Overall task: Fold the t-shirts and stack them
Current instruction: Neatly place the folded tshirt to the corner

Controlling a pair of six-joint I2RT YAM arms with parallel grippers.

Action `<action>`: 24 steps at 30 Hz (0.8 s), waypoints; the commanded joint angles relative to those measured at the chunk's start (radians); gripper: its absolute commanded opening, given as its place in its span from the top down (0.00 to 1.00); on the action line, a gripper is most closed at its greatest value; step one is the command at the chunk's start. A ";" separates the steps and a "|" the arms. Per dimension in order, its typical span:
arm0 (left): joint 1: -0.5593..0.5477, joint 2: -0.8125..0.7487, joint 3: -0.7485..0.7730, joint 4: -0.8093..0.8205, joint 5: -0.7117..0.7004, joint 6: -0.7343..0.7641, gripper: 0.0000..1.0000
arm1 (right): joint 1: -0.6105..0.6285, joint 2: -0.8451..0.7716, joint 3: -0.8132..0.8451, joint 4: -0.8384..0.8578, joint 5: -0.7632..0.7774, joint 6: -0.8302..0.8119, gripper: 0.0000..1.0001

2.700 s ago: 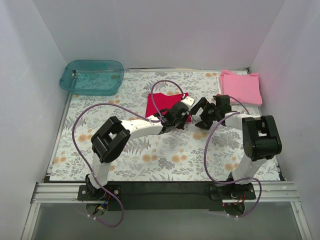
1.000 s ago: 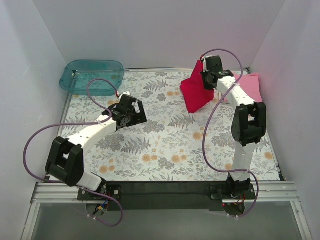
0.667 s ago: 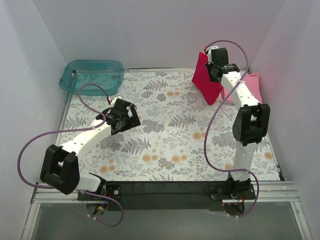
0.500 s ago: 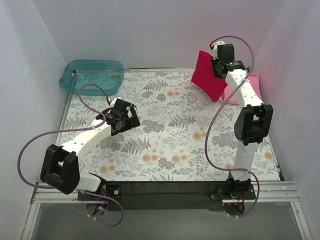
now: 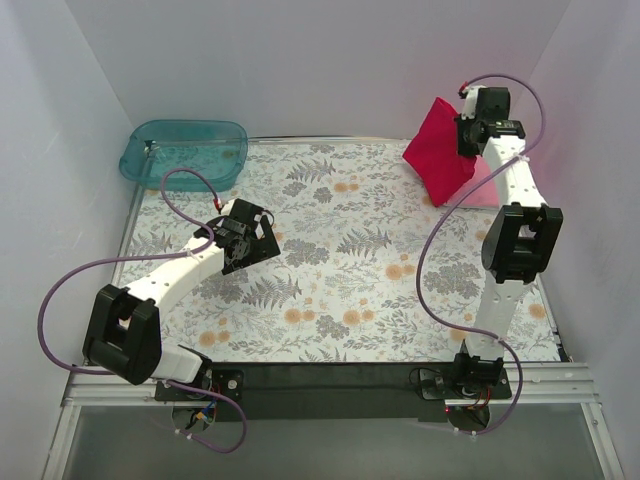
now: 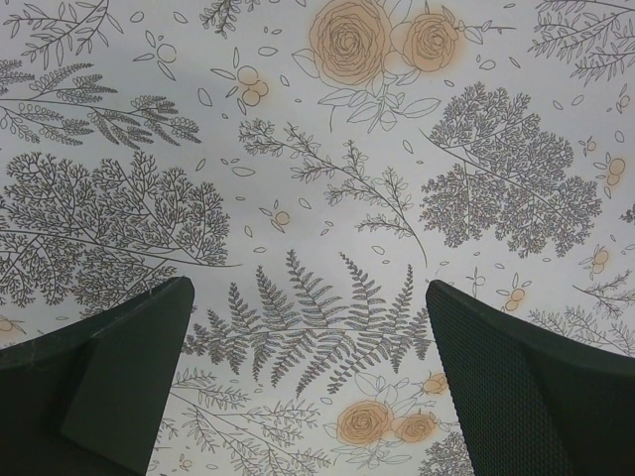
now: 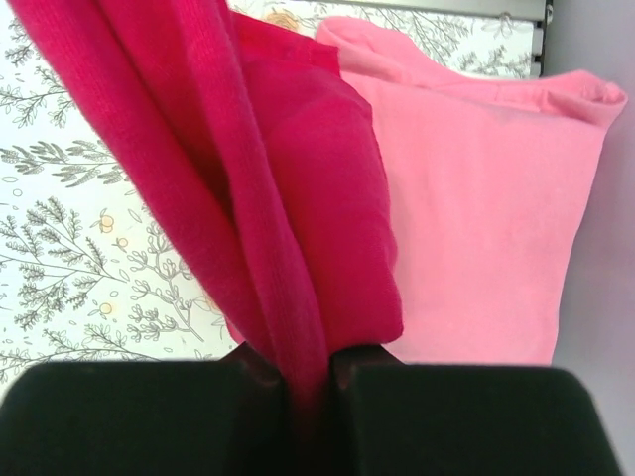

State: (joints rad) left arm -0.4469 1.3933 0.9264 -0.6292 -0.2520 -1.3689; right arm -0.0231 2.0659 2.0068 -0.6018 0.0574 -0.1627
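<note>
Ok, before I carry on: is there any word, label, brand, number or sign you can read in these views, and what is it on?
No readable text in any view.
red t-shirt: plain fabric, no print or tag showing.
pink t-shirt: plain, no print showing.
teal plastic tub: no label visible.
floral table cover: ferns and flowers only, no lettering.
</note>
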 commanded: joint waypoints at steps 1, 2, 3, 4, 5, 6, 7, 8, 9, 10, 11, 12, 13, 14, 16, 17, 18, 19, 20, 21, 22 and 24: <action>0.001 0.003 0.014 -0.020 -0.006 -0.009 0.02 | -0.082 -0.021 0.052 0.010 -0.106 0.060 0.99; 0.001 0.004 0.015 -0.021 -0.004 -0.009 0.02 | -0.093 -0.023 0.044 0.010 -0.122 0.068 0.99; 0.001 0.006 0.015 -0.021 -0.004 -0.007 0.02 | -0.104 -0.024 0.038 0.008 -0.125 0.066 0.99; 0.002 0.006 0.017 -0.023 -0.003 -0.007 0.02 | -0.119 -0.023 0.032 0.008 -0.125 0.063 0.99; 0.002 0.009 0.017 -0.024 -0.003 -0.007 0.02 | -0.124 -0.020 0.021 0.008 -0.114 0.057 0.99; 0.001 0.009 0.019 -0.026 0.000 -0.007 0.02 | -0.130 -0.018 0.017 0.010 -0.107 0.043 0.99; 0.002 0.012 0.019 -0.027 0.002 -0.006 0.02 | -0.136 -0.012 0.010 0.014 -0.094 0.032 0.99; 0.002 0.012 0.019 -0.032 0.003 -0.006 0.02 | -0.138 -0.006 0.003 0.017 -0.068 0.023 0.99; 0.002 0.013 0.020 -0.032 0.005 -0.004 0.02 | -0.140 0.002 0.000 0.019 -0.062 0.008 0.99; 0.002 0.015 0.020 -0.036 0.005 -0.002 0.02 | -0.146 0.022 0.000 0.020 -0.035 0.003 0.99; 0.001 0.015 0.020 -0.043 0.005 -0.001 0.02 | -0.147 0.031 -0.002 0.026 -0.007 0.000 0.99; 0.002 0.015 0.019 -0.044 0.003 -0.001 0.02 | -0.147 0.042 -0.008 0.033 0.007 -0.001 0.99; 0.001 0.015 0.017 -0.047 0.005 0.001 0.02 | -0.150 0.059 -0.013 0.039 0.024 -0.001 0.99; 0.002 0.018 0.015 -0.052 0.007 0.001 0.02 | -0.153 0.066 -0.025 0.052 0.066 0.003 0.99; 0.001 0.018 0.014 -0.058 0.008 0.001 0.02 | -0.155 0.085 -0.037 0.069 0.100 0.006 0.99; 0.002 0.016 0.015 -0.063 0.008 0.001 0.02 | -0.156 0.089 -0.043 0.079 0.123 0.008 0.99; 0.001 0.016 0.017 -0.061 0.008 0.001 0.02 | -0.155 0.094 -0.057 0.100 0.134 0.006 0.99; 0.002 0.013 0.020 -0.063 0.007 0.001 0.02 | -0.156 0.106 -0.062 0.108 0.143 0.005 0.99; 0.002 0.013 0.022 -0.064 0.005 0.002 0.02 | -0.156 0.111 -0.065 0.117 0.171 0.005 0.99; 0.001 0.012 0.023 -0.066 0.005 0.001 0.02 | -0.156 0.117 -0.068 0.128 0.185 0.005 0.99; 0.002 0.013 0.025 -0.064 0.005 0.002 0.02 | -0.158 0.128 -0.071 0.134 0.197 0.006 0.99; 0.001 0.015 0.028 -0.069 0.005 0.001 0.02 | -0.156 0.140 -0.074 0.142 0.225 0.003 0.99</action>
State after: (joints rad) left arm -0.4469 1.4189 0.9264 -0.6823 -0.2455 -1.3685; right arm -0.1757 2.2086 1.9327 -0.5350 0.1982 -0.1463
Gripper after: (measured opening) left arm 0.982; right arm 0.092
